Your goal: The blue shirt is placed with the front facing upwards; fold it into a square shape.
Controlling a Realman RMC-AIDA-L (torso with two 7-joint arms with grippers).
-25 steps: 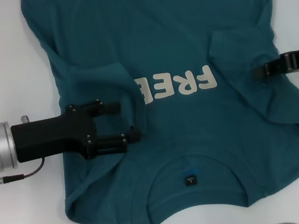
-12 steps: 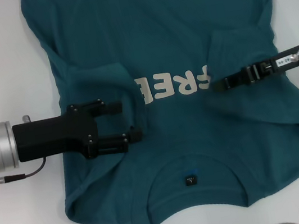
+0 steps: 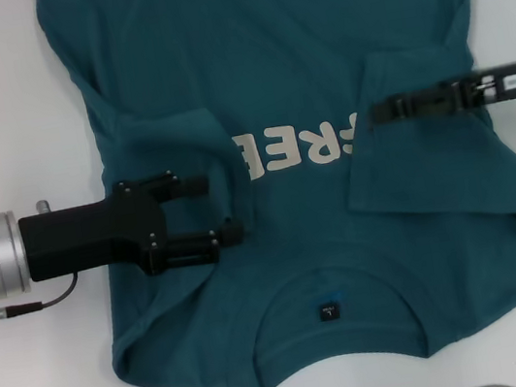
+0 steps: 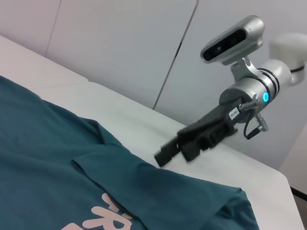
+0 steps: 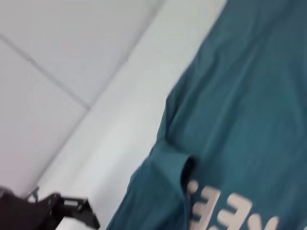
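Shirt first — your dark teal-blue cotton T-shirt [image 3: 278, 72] lies on the white desk [image 3: 0, 116], both sleeves folded inward. Left end effector [image 3: 211, 208] sits spread over its sleeve fold. Right end effector [image 3: 378, 113] — opening — reaches above the opposite sleeve.

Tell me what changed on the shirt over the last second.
The right gripper came in from the shirt's right edge toward the lettering and rose slightly. The right sleeve flap of the blue shirt now lies farther inward, covering the first letter of "FREE". The left gripper stayed open at the folded left sleeve; the collar did not move.
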